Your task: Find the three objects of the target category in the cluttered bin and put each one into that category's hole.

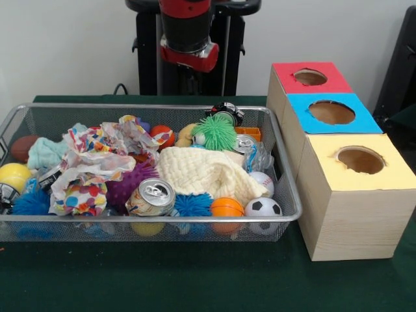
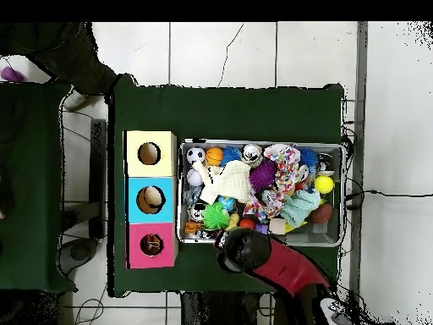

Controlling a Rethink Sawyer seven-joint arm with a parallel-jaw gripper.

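Observation:
A wire mesh bin (image 1: 286,188) holds mixed clutter. Along its front rim lie a soccer ball (image 1: 263,208), an orange ball (image 1: 227,207) and a drink can (image 1: 151,197); a baseball (image 1: 261,182) sits just behind. A cream cloth (image 1: 205,170) lies in the middle, with a green spiky ball (image 1: 214,132) beyond it. Patterned paper (image 1: 97,162), a purple spiky ball (image 1: 127,188) and a yellow ball (image 1: 14,175) fill the left side. Three boxes stand beside the bin, with red (image 1: 309,78), blue (image 1: 331,112) and yellow (image 1: 359,162) tops, each with a round hole. My gripper (image 2: 239,250) hangs at the bin's robot-side edge, hidden under the arm (image 1: 188,45).
The bin (image 2: 254,142) and the row of boxes (image 2: 150,200) sit on a dark green table (image 1: 195,279). In the overhead view something pale shows inside the blue box's hole. A person in dark clothing (image 2: 63,55) is at the upper left edge of the overhead view.

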